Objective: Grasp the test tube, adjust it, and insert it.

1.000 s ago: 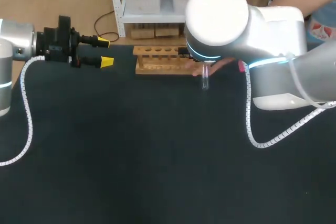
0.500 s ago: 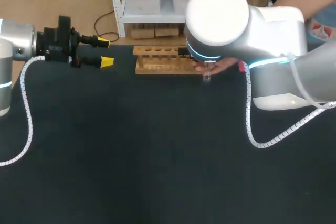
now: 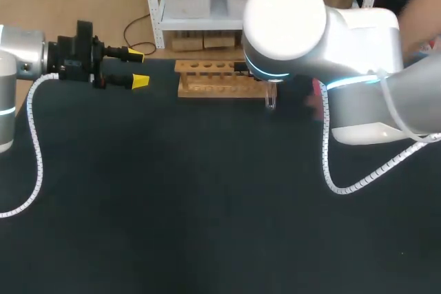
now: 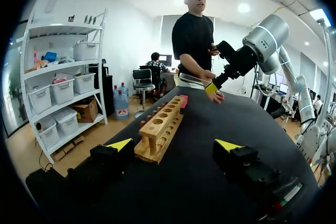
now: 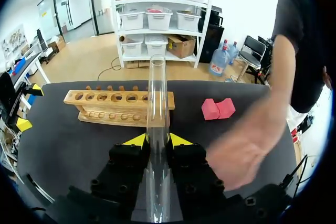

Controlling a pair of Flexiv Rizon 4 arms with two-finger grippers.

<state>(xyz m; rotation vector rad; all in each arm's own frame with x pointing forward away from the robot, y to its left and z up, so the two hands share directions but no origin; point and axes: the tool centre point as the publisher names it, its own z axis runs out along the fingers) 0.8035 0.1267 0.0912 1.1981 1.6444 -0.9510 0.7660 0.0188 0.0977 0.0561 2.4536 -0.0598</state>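
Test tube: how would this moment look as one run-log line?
right gripper: shut on test tube | test tube: not in wooden rack | left gripper: open, empty

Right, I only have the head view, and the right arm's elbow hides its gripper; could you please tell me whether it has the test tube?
Observer: Yes, the right gripper is shut on the test tube, a yellow tip on each side.
Operator: Thank you. Where does the tube point?
Observer: Out ahead of the gripper, towards the end of the wooden rack, not in any hole.
Operator: Is anything close by?
Observer: A person's hand is over the table beside that gripper.
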